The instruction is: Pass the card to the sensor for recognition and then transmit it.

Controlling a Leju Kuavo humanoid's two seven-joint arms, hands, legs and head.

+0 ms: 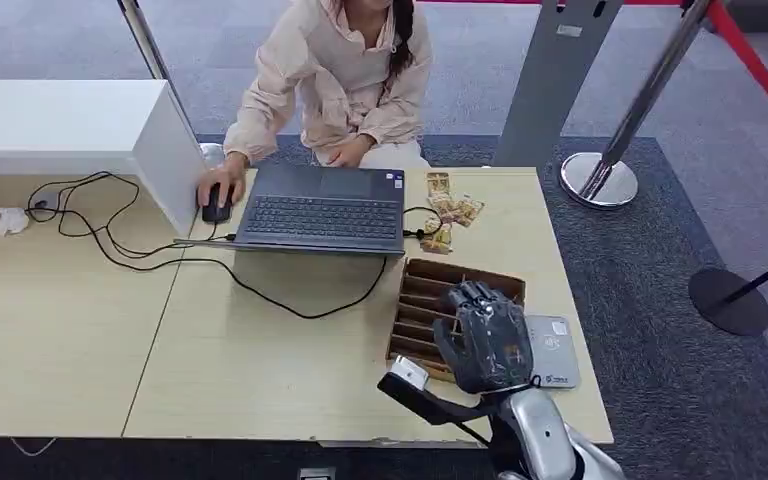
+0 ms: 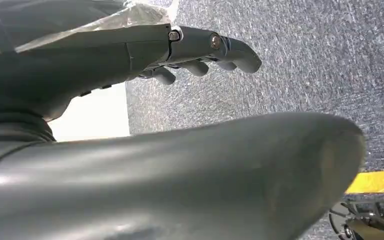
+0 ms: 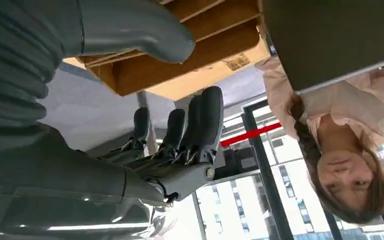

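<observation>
My right hand (image 1: 487, 338) hovers over the near right end of a brown wooden slotted box (image 1: 430, 300), palm down, fingers spread, holding nothing. Close up, its thumb (image 3: 135, 27) and dark fingers (image 3: 200, 125) stand apart beside the box (image 3: 180, 55). A flat grey sensor pad (image 1: 558, 352) lies just right of the box, partly under my hand. Several small patterned cards (image 1: 448, 213) lie beyond the box, by the laptop's right corner. My left hand (image 2: 190, 50) hangs beside the body over grey carpet, fingers loosely curved and empty.
A person (image 1: 335, 80) sits across the table, one hand on a mouse (image 1: 216, 208), at an open laptop (image 1: 322, 210). Black cables (image 1: 260, 290) trail over the table's middle. A white box (image 1: 70, 125) stands far left. Stanchion bases (image 1: 600, 180) stand on the carpet at right.
</observation>
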